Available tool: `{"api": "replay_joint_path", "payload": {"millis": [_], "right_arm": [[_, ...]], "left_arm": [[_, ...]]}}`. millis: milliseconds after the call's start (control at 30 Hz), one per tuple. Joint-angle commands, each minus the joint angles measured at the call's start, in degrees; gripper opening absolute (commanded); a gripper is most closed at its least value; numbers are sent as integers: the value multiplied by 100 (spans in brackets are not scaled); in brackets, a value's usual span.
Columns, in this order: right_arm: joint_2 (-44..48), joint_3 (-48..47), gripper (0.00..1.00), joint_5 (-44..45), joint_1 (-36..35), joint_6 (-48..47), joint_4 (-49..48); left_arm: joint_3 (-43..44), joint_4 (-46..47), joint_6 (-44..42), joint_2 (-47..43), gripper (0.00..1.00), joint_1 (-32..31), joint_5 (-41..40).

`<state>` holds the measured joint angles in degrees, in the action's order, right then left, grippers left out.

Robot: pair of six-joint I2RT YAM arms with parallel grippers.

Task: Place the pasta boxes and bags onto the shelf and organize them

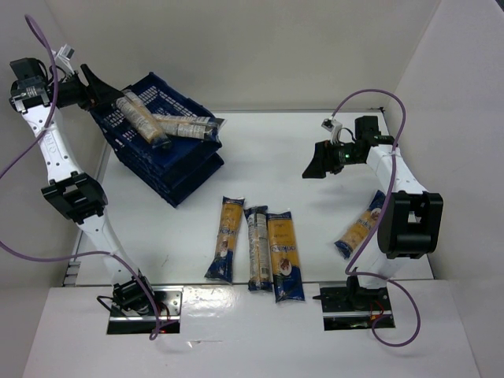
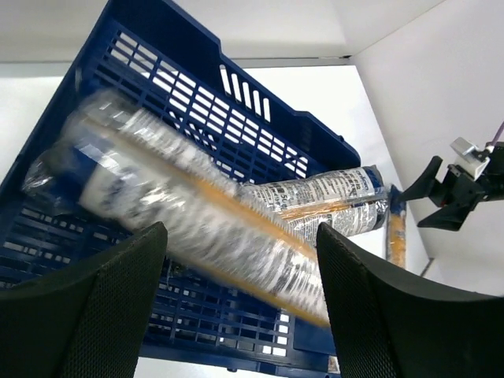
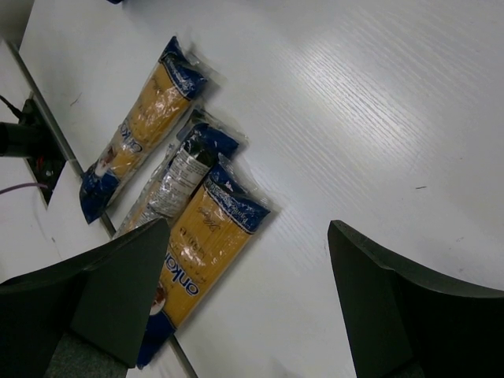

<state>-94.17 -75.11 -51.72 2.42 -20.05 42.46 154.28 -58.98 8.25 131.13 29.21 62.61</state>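
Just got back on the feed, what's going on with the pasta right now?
The left arm reaches over the stacked blue crates with its jaws open; two spaghetti packets lie in the top crate, one blurred in the left wrist view. The right arm hovers over the table, jaws open and empty. Three packets lie side by side between the arms, and a fourth lies by the right arm, partly hidden.

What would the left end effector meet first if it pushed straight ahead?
The left end effector would probably meet the nearer, blurred packet in the crate first; depth is unclear.
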Motion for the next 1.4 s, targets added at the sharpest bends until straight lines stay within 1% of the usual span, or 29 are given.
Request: {"api": "replay_joint_path", "payload": {"millis": [0, 333, 433, 500, 533, 567, 600, 667, 733, 800, 833, 867, 967, 1000, 1067, 1100, 1133, 1167, 1200, 1233, 1267, 1300, 1333, 1367], "right_arm": [[48, -153, 90, -163, -13, -130, 131], [48, -153, 90, -215, -13, -236, 237], [109, -100, 90, -215, -13, -236, 289], [337, -100, 90, -154, -13, -236, 289], [416, -100, 90, -15, -13, -166, 220], [513, -48, 91, 48, -13, -166, 219], [723, -47, 91, 109, -13, -70, 150], [961, 14, 93, 311, -13, 62, 70], [1374, 163, 94, 626, -13, 194, -70], [1664, 216, 95, 882, 39, 248, -71], [1935, 303, 95, 1023, 40, 317, -71], [2068, 400, 95, 1302, 40, 396, -71], [2560, 673, 95, 1760, 118, 519, -71], [2683, 752, 96, 1858, 119, 572, -71], [3088, 936, 96, 2069, 268, 625, -71], [3228, 937, 96, 2166, 347, 695, -71], [3351, 1024, 98, 2262, 347, 696, -71], [3561, 1077, 100, 2411, 400, 748, 42], [3651, 1078, 100, 2482, 470, 749, 43], [3721, 1147, 100, 2544, 523, 749, 96], [3878, 1148, 100, 2605, 636, 801, 96], [3950, 1209, 100, 2710, 637, 801, 96], [4020, 1296, 100, 2790, 724, 801, 96], [4168, 1349, 100, 2869, 812, 853, 44]], "left_arm": [[339, -16, -245, -35, 83, 14, -12], [278, -183, -420, -333, 83, 14, -126], [497, -237, -534, -605, 84, 14, -214], [918, -543, -684, -711, 86, -64, -354], [1155, -692, -919, -764, 88, -126, -555], [1453, -859, -1026, -764, 89, -178, -661], [2030, -1148, -1079, -764, 91, -257, -662], [2500, -1422, -1080, -764, 96, -258, -724], [2415, -1510, -1316, -1070, 100, -258, -820], [2204, -1564, -1378, -1273, 100, -258, -934], [2081, -1564, -1440, -1518, 100, -258, -987], [1758, -1564, -1632, -1642, 100, -258, -1092], [1019, -1564, -2045, -2266, 100, -258, -1285], [582, -1564, -2256, -2546, 100, -258, -1286], [149, -1564, -2476, -2820, 100, -258, -1339], [-115, -1564, -2756, -3152, 100, -258, -1339], [-796, -1564, -2915, -3329, 100, -258, -1339], [-1238, -1512, -3152, -3748, 100, -258, -1391], [-1747, -1381, -3154, -4005, 100, -258, -1487], [-2335, -944, -3154, -4295, 100, -258, -1488], [-3576, -661, -3154, -4950, 100, -258, -1584], [-4198, -354, -3085, -5305, 100, -258, -1733], [-4787, 241, -3023, -5674, 100, -258, -1822], [-5863, 508, -2970, -6365, 100, -258, -1892]]}}
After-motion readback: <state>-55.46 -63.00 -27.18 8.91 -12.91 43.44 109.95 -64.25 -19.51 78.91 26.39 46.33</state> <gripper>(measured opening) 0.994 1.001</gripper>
